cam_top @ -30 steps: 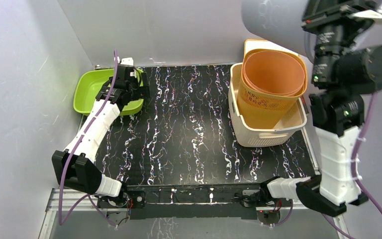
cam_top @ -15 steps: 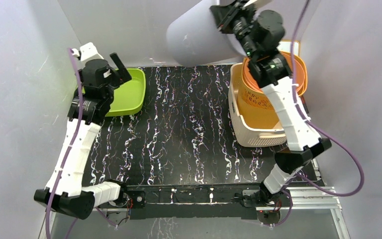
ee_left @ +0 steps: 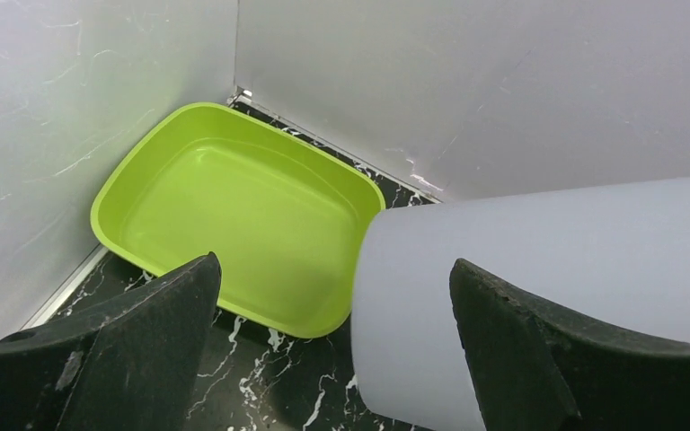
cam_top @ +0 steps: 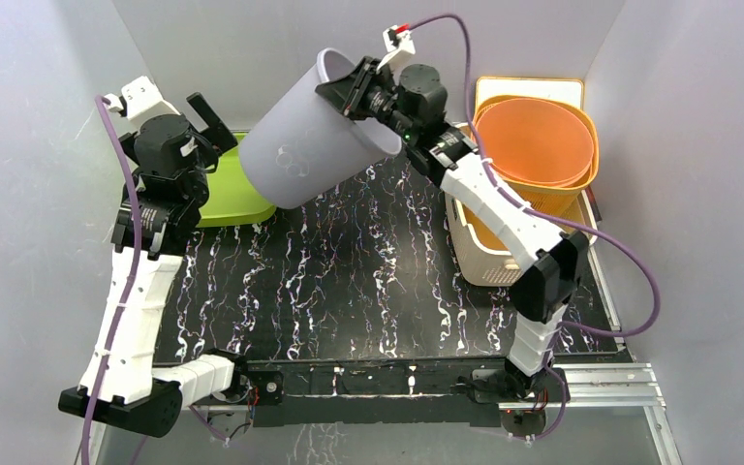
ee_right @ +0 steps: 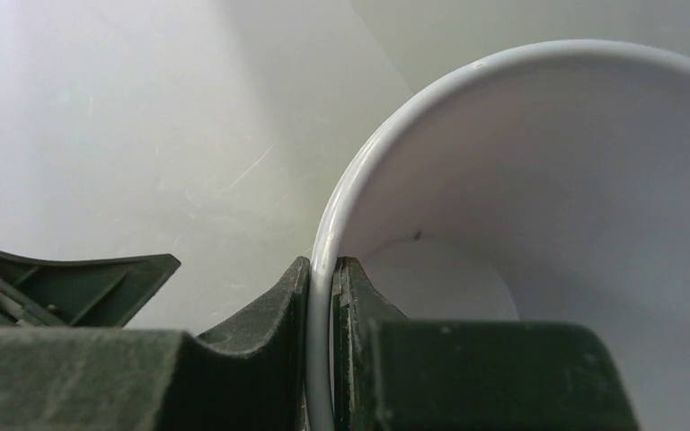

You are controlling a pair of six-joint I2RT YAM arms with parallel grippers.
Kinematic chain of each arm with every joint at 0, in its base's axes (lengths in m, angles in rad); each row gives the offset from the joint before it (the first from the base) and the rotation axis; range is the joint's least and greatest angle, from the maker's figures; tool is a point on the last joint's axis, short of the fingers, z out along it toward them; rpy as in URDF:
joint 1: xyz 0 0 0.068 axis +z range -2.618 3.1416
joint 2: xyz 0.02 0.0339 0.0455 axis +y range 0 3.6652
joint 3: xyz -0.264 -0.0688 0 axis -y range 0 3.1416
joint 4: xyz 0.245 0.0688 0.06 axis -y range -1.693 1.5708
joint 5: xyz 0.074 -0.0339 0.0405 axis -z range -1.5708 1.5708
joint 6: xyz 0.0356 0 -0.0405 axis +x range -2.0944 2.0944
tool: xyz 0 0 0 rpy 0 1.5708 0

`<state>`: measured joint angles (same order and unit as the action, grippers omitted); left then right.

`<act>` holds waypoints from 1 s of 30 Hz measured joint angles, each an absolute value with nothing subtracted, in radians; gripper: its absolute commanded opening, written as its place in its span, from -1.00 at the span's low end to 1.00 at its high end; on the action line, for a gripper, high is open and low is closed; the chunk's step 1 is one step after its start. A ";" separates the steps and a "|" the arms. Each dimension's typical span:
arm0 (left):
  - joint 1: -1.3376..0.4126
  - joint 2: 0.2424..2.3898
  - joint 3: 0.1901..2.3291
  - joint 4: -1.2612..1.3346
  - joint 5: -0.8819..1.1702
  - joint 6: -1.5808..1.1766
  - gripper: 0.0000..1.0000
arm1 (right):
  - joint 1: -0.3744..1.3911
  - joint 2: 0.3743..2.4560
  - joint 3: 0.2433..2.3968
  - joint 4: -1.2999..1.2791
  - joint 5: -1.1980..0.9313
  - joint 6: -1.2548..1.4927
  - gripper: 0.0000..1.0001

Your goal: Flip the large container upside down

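Note:
The large container is a pale grey bucket (cam_top: 305,150), held in the air over the back left of the table and tilted with its closed base down-left and its mouth up-right. My right gripper (cam_top: 354,89) is shut on its rim (ee_right: 322,269), one finger inside and one outside. The bucket's side also shows in the left wrist view (ee_left: 539,269). My left gripper (cam_top: 215,121) is open and empty, raised beside the bucket's base, above the green tray.
A lime green tray (ee_left: 234,215) lies at the back left corner. At the right a cream basket (cam_top: 518,257) holds an orange mesh basket (cam_top: 533,155). White walls close in on the left, back and right.
My right arm has swung the bucket down and to the left, from high at the back to over the table's left. My left arm has lifted from the green tray and stays raised.

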<state>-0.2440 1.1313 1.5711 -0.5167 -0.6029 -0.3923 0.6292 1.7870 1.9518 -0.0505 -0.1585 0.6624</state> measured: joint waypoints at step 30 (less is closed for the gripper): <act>-0.244 1.198 1.721 -0.566 -0.620 -0.337 0.97 | 0.785 1.742 1.421 0.330 -0.397 1.192 -1.00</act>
